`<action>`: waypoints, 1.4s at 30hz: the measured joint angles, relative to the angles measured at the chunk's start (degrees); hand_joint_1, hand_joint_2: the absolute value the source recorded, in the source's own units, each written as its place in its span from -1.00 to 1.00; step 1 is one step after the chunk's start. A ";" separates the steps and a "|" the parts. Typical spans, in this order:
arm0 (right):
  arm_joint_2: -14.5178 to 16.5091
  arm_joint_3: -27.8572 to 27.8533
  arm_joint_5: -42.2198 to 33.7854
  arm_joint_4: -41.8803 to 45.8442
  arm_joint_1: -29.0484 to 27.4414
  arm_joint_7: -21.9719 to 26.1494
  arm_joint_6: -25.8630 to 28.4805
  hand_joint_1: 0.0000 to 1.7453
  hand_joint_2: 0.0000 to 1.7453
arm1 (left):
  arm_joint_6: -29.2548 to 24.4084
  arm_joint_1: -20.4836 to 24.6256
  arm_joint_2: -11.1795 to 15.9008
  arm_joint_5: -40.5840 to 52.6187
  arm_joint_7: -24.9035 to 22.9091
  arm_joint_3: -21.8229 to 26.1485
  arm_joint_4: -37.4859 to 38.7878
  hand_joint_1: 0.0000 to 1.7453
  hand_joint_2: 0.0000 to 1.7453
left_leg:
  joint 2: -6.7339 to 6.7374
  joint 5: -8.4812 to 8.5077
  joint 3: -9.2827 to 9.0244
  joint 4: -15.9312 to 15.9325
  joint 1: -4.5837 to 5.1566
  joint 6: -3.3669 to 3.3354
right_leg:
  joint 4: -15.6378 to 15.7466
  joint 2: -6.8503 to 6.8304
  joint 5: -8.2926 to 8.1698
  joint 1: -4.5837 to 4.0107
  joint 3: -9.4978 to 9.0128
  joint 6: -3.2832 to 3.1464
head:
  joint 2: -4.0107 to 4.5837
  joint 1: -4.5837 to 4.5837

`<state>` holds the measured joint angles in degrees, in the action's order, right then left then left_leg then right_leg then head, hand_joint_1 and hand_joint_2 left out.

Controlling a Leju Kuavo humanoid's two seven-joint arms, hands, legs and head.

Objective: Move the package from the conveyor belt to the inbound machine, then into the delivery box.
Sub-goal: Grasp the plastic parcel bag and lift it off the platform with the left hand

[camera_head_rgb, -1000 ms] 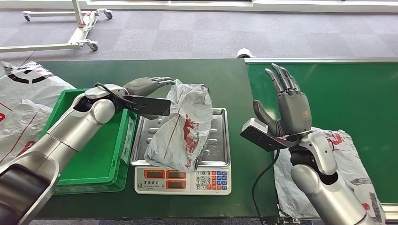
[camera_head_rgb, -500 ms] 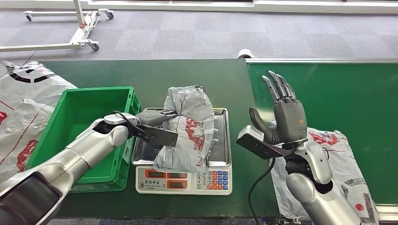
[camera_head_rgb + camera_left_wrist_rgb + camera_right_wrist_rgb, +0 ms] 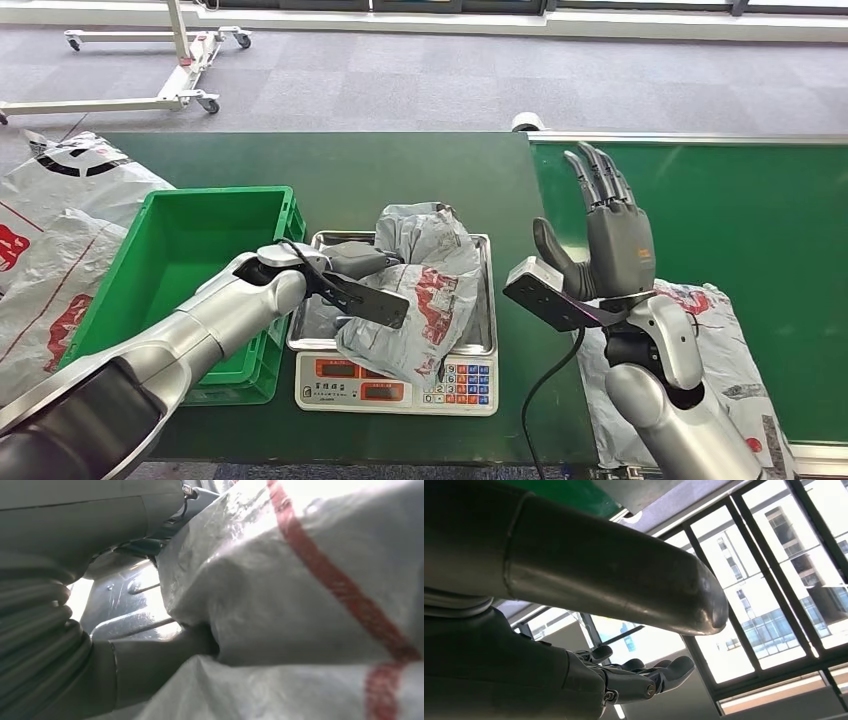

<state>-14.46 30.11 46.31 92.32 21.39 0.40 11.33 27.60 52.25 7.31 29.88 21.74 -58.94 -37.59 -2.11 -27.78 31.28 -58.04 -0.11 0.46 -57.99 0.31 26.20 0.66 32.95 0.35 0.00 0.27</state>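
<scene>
Our left hand (image 3: pixel 352 262) gripped the grey package (image 3: pixel 425 290), which lay on the tray of the scale (image 3: pixel 400 378); our right hand (image 3: pixel 608 238) stayed raised with fingers straight and spread, holding nothing. The green crate (image 3: pixel 190 240) stood just beside the scale, a second bag (image 3: pixel 730 350) lay on the conveyor belt (image 3: pixel 740 210) behind our right forearm, and more bags (image 3: pixel 50 240) were piled beyond the crate.

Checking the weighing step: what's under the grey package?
The grey package lies on the scale's steel tray, left hand gripping it. The tray's middle is covered.
</scene>
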 joint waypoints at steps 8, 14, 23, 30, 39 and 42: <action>-0.01 -1.92 -1.17 0.99 -2.21 0.89 0.67 -1.00 -1.00 | -1.74 0.08 0.92 -0.75 -0.87 -0.01 -2.62 1.00 1.00 | 0.00 0.05 0.18 0.01 -0.03 0.03 | -0.02 0.04 -0.01 -0.02 0.22 -0.01 | 0.00 -0.02; -0.01 -3.21 -1.97 1.63 -3.62 1.61 0.73 -1.00 -1.00 | -2.26 0.07 2.15 -0.94 -1.26 0.03 -4.68 1.00 1.00 | 0.14 0.05 0.40 0.00 -0.03 0.03 | -0.02 0.17 -0.05 -0.02 0.50 -0.04 | 0.00 -0.01; -0.46 -6.06 -4.05 2.43 -5.98 2.73 0.25 -1.00 -1.00 | -3.84 0.79 6.42 -0.87 -4.32 2.43 -10.68 1.00 1.00 | 0.25 0.06 0.62 0.01 -0.05 0.04 | -0.05 0.31 -0.07 -0.04 0.79 -0.06 | 0.00 -0.01; -1.28 -7.80 -8.50 2.65 -6.83 4.69 -1.74 -1.00 -1.00 | -3.17 2.35 12.00 -0.90 -5.98 5.49 -17.87 1.00 1.00 | 0.44 0.05 0.72 0.01 -0.06 0.04 | -0.08 0.49 -0.09 -0.04 0.92 -0.10 | 0.00 -0.01; -2.09 -8.65 -9.98 2.89 -6.75 4.31 -2.18 -1.00 -1.00 | -1.67 2.15 18.85 -2.36 -6.56 7.59 -26.45 1.00 1.00 | 0.47 0.05 0.74 0.01 -0.06 0.04 | -0.08 0.54 -0.09 -0.04 0.96 -0.10 | 0.00 -0.02; -2.47 -8.87 -10.39 2.99 -6.91 4.35 -2.12 -1.00 -1.00 | -0.90 2.18 20.81 -3.06 -7.30 8.17 -28.95 1.00 1.00 | 0.57 0.05 0.74 0.01 -0.06 0.05 | -0.08 0.62 -0.11 -0.04 0.99 -0.11 | 0.00 -0.01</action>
<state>-16.93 21.24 35.93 95.31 14.48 4.75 9.21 26.70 54.44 28.12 26.82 14.44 -50.76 -66.54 -1.54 -27.73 32.02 -58.02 -0.17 0.51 -58.07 0.92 26.10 0.61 33.94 0.24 0.00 0.26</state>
